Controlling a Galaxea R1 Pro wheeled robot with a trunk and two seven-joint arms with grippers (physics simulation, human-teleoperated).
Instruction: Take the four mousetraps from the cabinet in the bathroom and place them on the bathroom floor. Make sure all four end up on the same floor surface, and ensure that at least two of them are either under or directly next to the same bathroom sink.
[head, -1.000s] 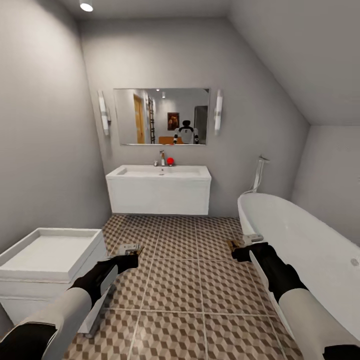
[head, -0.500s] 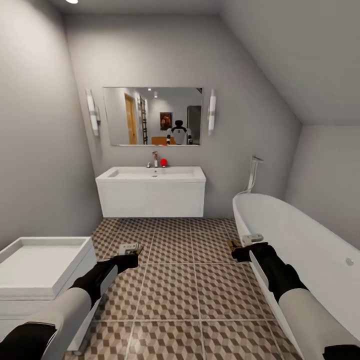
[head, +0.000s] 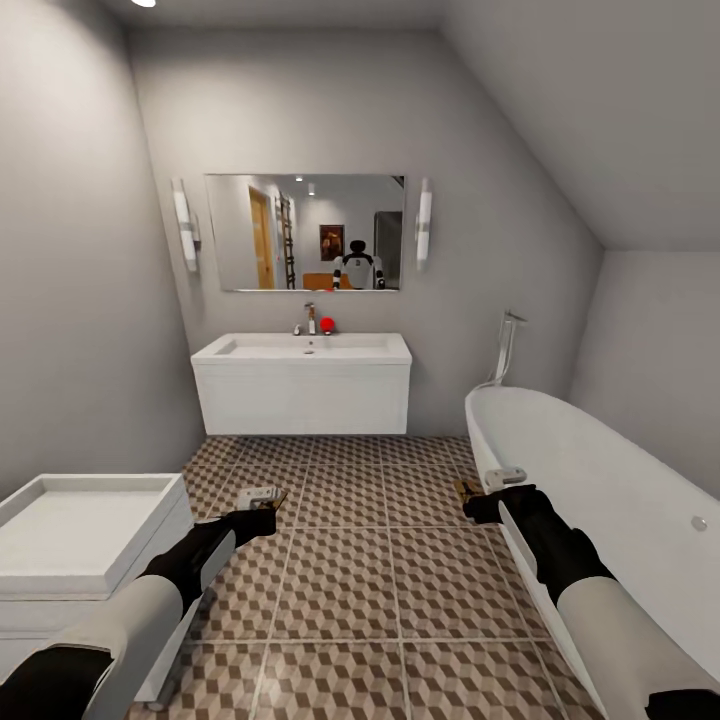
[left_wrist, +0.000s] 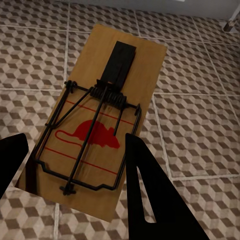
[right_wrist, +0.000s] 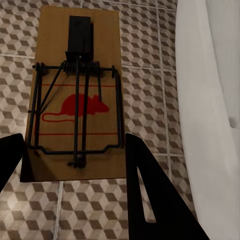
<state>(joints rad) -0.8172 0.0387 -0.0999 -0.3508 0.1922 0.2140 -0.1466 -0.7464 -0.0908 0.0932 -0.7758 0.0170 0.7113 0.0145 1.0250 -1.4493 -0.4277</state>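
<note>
the mousetraps show two at a time here: one (left_wrist: 92, 132) sits between the dark fingers of the left gripper (head: 262, 508), the other (right_wrist: 77, 95) between those of the right gripper (head: 480, 492), both carried in the air above the bathroom floor (head: 350, 560). each gripper looks closed onto the near end of its trap's wooden base, though the contact itself lies at the frame edge in the wrist views, so the grip reads as a pinch, judged not seen.

as a guess at handling: a trap is a thin, stiff wooden slab, light, with a wire spring bar and a black catch plate on top. the wood edges are the safe place to hold; the wire frame could shift or snap if pressed. being flat and light, it may slide on tile when released, so a low, level release seems wise.

the wrist views give the detail the head view lacks: the red mouse print, the coiled spring, the black plate at the far end. the right wrist view also shows the white bathtub (right_wrist: 210, 100) wall close beside that trap. the head view gives the room instead: the sink (head: 302, 385) on the far wall well ahead, the cabinet (head: 85, 540) by the left arm, the mirror (head: 305, 232) above.
</note>
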